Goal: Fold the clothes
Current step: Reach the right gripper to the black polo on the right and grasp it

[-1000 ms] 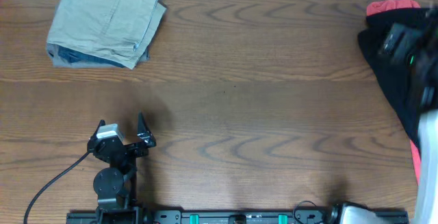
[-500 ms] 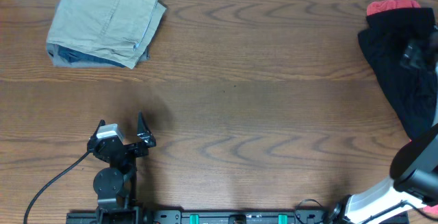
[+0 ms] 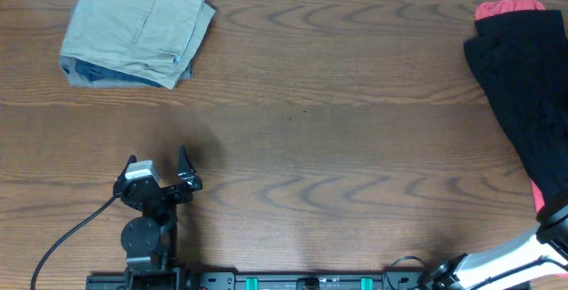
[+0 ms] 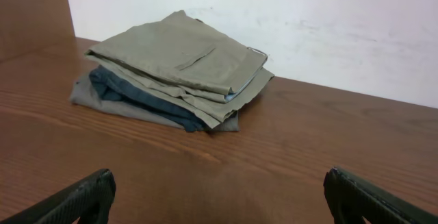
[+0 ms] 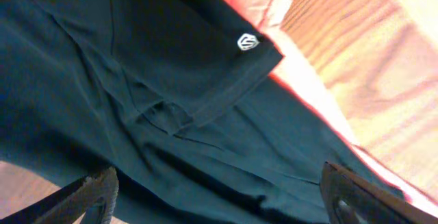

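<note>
Two grippers: one on each arm, both with their fingers spread.
left gripper (image 3: 158, 159): nearest the base rail on the left, low over the table (image 3: 337, 130). Its jaws stand wide apart with nothing between them. In its wrist view (image 4: 219, 203) only two dark fingertips show, one at each bottom corner.
cable (image 3: 71, 232): one black lead, curving from the left gripper toward the near-left corner.
right arm (image 3: 506, 256): one white link shows at the near-right corner of the overhead view. Its claw lies outside that view.
right gripper (image 5: 219, 200): seen only by its own camera, with two fingertips far apart at the lower corners and nothing held. It is over black cloth; whether it touches the cloth cannot be told.
black shirt (image 3: 519, 86): one, unfolded and rumpled, along the right edge of the table and running off the frame. In the right wrist view (image 5: 137, 80) a sleeve hem lies on top.
white logo (image 5: 248, 42): one, small, near that hem.
red garment (image 3: 508, 6): one, under the black shirt, showing at its far end and in a strip at its near end.
folded stack (image 3: 133, 28): one pile at the far-left corner, well apart from the shirt, in three layers: khaki trousers (image 4: 185, 59) on top, a dark blue piece (image 4: 130, 94) below, grey cloth at the bottom.
wall (image 4: 308, 25): one, white, behind the stack.
</note>
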Robot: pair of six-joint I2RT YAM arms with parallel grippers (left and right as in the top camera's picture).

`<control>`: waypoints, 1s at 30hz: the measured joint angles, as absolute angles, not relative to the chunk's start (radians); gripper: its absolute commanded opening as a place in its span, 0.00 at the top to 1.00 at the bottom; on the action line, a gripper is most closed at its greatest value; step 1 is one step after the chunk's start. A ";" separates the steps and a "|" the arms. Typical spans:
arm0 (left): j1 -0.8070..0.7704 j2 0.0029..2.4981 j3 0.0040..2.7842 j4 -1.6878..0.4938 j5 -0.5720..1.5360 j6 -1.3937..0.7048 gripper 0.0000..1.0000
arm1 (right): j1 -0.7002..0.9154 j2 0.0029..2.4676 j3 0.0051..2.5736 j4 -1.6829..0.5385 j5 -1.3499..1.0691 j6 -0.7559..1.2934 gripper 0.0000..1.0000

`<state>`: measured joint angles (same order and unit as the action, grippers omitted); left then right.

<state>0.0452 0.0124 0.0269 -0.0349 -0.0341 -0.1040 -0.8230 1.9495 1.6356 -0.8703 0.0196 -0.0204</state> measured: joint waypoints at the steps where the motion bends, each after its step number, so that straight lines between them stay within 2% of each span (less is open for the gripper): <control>1: 0.045 0.012 0.027 -0.035 -0.034 -0.104 0.02 | -0.838 1.964 1.636 -0.867 -0.011 -0.021 0.08; 7: 0.045 0.012 0.027 -0.035 -0.034 -0.104 0.02 | -0.862 2.070 1.636 -0.817 -0.090 -0.031 0.06; 15: 0.045 0.012 0.027 -0.035 -0.034 -0.104 0.02 | -0.861 2.155 1.636 -0.717 -0.117 -0.035 0.10; 23: 0.045 0.012 0.027 -0.035 -0.034 -0.104 0.02 | -0.860 2.185 1.636 -0.662 -0.121 -0.043 0.35; 26: 0.045 0.012 0.027 -0.035 -0.034 -0.104 0.02 | -0.860 2.195 1.636 -0.649 -0.121 -0.041 0.38; 30: 0.045 0.012 0.027 -0.035 -0.034 -0.104 0.02 | -0.860 2.197 1.636 -0.645 -0.120 -0.047 0.56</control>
<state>0.0452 0.0124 0.0269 -0.0353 -0.0341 -0.1040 -0.8597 2.1967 1.6363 -0.6445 -0.1204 -0.0467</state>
